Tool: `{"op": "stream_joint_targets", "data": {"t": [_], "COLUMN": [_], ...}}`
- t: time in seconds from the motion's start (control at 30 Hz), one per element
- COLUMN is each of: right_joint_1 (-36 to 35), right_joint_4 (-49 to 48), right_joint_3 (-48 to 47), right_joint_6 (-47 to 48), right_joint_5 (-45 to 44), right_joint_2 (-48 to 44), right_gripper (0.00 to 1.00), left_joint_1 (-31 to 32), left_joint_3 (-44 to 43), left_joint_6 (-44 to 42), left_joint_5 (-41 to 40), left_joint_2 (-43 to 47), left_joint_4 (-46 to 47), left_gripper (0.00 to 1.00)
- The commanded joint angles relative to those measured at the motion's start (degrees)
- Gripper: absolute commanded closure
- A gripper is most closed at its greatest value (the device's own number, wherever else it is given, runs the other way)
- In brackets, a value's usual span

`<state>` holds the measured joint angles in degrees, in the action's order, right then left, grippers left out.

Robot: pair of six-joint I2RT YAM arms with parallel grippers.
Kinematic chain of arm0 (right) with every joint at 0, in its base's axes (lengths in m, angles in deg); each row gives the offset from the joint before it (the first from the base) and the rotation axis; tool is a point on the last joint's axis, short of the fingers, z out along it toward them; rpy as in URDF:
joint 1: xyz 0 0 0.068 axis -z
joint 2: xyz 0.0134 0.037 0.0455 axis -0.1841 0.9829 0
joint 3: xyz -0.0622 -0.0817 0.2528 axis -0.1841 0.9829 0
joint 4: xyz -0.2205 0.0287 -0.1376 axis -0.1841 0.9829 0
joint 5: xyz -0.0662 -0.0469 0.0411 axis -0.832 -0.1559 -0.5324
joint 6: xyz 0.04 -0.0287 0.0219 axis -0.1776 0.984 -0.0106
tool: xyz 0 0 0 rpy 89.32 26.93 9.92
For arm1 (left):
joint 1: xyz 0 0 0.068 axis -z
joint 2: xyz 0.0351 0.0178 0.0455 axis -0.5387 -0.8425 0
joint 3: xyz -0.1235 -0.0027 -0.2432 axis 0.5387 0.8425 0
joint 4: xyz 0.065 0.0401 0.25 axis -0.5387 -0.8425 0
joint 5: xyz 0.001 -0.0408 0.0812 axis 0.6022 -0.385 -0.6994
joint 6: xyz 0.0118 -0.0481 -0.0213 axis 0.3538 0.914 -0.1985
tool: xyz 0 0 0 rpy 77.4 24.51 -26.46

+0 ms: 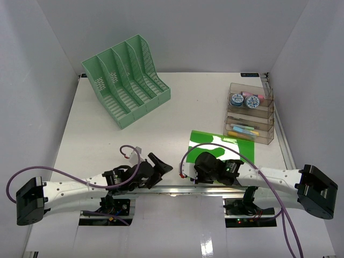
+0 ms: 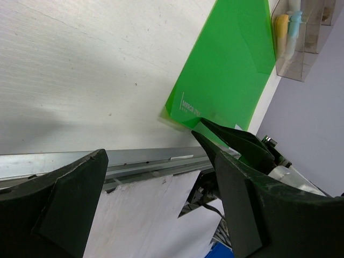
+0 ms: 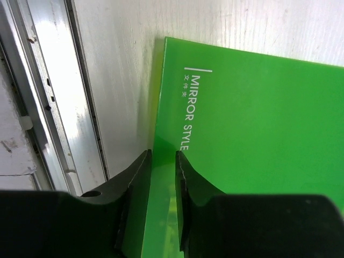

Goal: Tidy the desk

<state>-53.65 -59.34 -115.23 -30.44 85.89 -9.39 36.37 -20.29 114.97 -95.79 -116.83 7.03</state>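
Top view: the desk point(image 1: 177, 118), a flat matte white slab w/ a silver rail point(image 1: 177, 188) along the front, fills the floor of the grey booth. A mint plastic file rack point(image 1: 126, 80), slotted and perforated, sits far-left at an angle; a clear acrylic organizer point(image 1: 250, 113) w/ tape rolls and pens is far-right. The green folder point(image 1: 242, 146) lies flat, near-right, by the rail, prob. the next item to file. The right gripper point(image 1: 203, 160) is down on its near-left corner, one of the places where a flat sheet gives an edge to catch. The left gripper point(image 1: 161, 167) hangs just beside it over bare desk, holding nothing. Left wrist view: the left jaws stand wide, w/ rail point(image 2: 140, 158) and desk point(image 2: 80, 64) showing between them. The folder point(image 2: 226, 70) is glossy, thin and semi-translucent, w/ sharp corners. Right wrist view: the right gripper point(image 3: 162, 172) has its jaws drawn narrow astride the folder point(image 3: 258, 134) edge, which looks like a pinch on it. White print reads "MIRROR STYLE". The surface is slick, so I'd guess it may slip. The rail point(image 3: 54, 97) is brushed metal.
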Motion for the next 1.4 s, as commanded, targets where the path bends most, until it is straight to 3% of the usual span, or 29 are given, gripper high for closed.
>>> {"op": "stream_joint_targets", "data": {"t": [0.0,0.3,0.57,0.63,0.77,0.87,0.97,1.13,1.37], "right_joint_1": [-0.87,-0.85,-0.86,-0.81,-0.79,-0.87,-0.87,-0.84,-1.82], "right_joint_4": [2.0,3.49,3.48,4.02,4.79,6.26,7.09,5.0,-0.63], "right_joint_3": [-2.31,-7.55,-8.38,-8.36,-7.68,-6.71,-5.61,-2.25,-0.31], "right_joint_6": [-0.1,-0.61,-0.64,-0.18,1.37,4.13,7.75,9.55,5.74], "right_joint_5": [6.41,14.67,15.7,15.55,14.13,13.86,13.5,10.47,2.54], "right_joint_2": [0.98,1.38,1.29,0.3,-2.64,-4.2,-4.35,-2.84,1.37], "right_gripper": [0.77,0.84,0.84,0.78,0.46,0.29,0.19,0.17,0.22], "left_joint_1": [0.29,0.29,0.29,0.29,0.29,0.29,0.29,0.38,0.46], "left_joint_3": [2.06,2.87,-0.14,-0.91,-1.79,-3.12,-4.84,-4.69,0.0], "left_joint_6": [2.94,7.45,10.92,12.12,12.66,12.35,11.32,10.81,10.49], "left_joint_5": [0.56,-0.06,3.29,4.34,4.61,4.29,4.23,1.84,-2.56], "left_joint_2": [-1.21,-6.41,-18.87,-20.93,-23.58,-25.1,-26.1,-20.67,-3.03], "left_joint_4": [6.54,14.67,20.55,21.44,23.38,23.67,22.68,13.43,-0.87], "left_gripper": [0.08,0.09,0.09,0.09,0.09,0.11,0.13,0.15,0.16]}}
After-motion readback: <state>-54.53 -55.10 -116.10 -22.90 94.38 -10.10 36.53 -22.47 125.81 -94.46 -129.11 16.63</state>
